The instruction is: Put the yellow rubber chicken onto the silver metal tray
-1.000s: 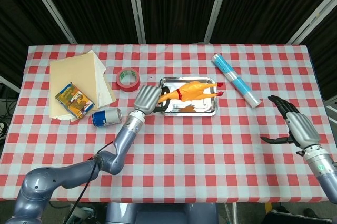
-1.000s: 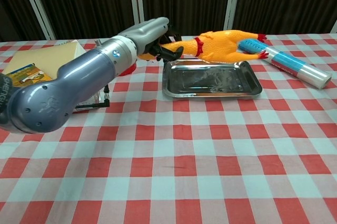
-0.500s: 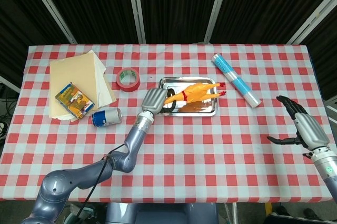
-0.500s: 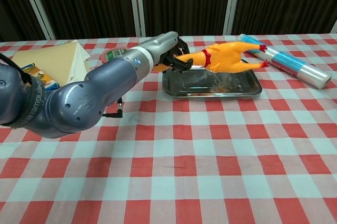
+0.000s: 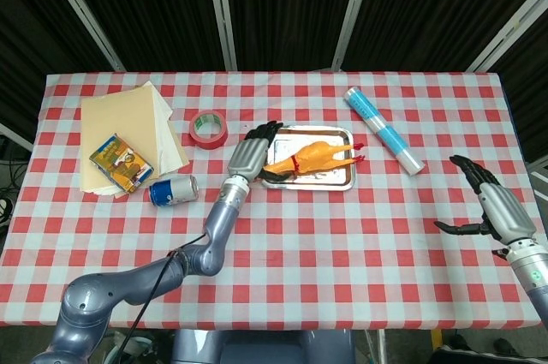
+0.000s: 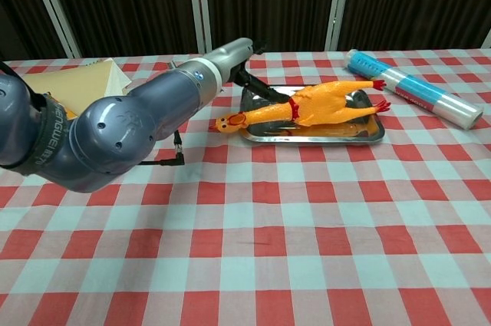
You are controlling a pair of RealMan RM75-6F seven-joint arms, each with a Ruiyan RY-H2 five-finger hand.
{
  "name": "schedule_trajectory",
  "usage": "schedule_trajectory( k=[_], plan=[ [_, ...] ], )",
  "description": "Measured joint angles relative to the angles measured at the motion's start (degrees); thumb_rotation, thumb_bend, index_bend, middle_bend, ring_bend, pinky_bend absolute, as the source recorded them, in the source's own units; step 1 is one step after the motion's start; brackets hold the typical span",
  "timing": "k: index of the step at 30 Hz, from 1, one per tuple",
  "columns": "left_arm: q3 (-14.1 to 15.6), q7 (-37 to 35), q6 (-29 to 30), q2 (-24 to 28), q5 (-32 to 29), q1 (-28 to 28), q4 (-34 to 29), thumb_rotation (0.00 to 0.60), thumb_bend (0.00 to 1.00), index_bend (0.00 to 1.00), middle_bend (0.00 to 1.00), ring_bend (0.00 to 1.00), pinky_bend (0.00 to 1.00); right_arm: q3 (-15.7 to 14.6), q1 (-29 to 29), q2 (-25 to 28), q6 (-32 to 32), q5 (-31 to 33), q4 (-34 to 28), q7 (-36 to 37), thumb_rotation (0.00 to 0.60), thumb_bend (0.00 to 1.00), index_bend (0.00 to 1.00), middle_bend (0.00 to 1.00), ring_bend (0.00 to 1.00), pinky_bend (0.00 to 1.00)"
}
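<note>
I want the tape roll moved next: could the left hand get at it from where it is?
Probably yes. The left hand is open beside the tray, and the red tape roll lies close by on bare cloth, with nothing between them.

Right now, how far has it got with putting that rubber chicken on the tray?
Nearly done: the yellow rubber chicken lies on the silver metal tray, head overhanging the near-left edge. The left hand, fingers spread, appears to have let go. Only withdrawing remains. The right hand holds nothing.

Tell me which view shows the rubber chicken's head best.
The chest view: the rubber chicken lies on the metal tray, its head overhanging the rim. In the head view, the left hand partly covers the head.
</note>
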Motion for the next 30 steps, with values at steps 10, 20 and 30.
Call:
schedule_trajectory(
  k=[10,20,30],
  plan=[
    [4.18,1.38,9.53,9.82,7.86,6.54,-13.94,0.600,0.12,0.05,0.05,0.00,0.08,0.78,-0.68,-0.49,2.17,-0.32,0.77,0.14,0.518,0.12,0.00,0.04,0.02,0.06],
    [12.33,5.90,19.20,29.89,11.10,21.11,-42.57,0.600,0.12,0.10,0.07,0.00,0.08,1.16,-2.02,-3.16,5.56,0.52,2.50,-5.91,0.524,0.12,0.00,0.04,0.02,0.06],
    [24.68,0.78,32.02,48.38,23.01,39.03,-57.36,0.600,0.12,0.13,0.09,0.01,0.08,1.31,-4.93,-9.36,13.26,1.91,3.88,-19.64,0.524,0.12,0.00,0.04,0.02,0.05]
  ],
)
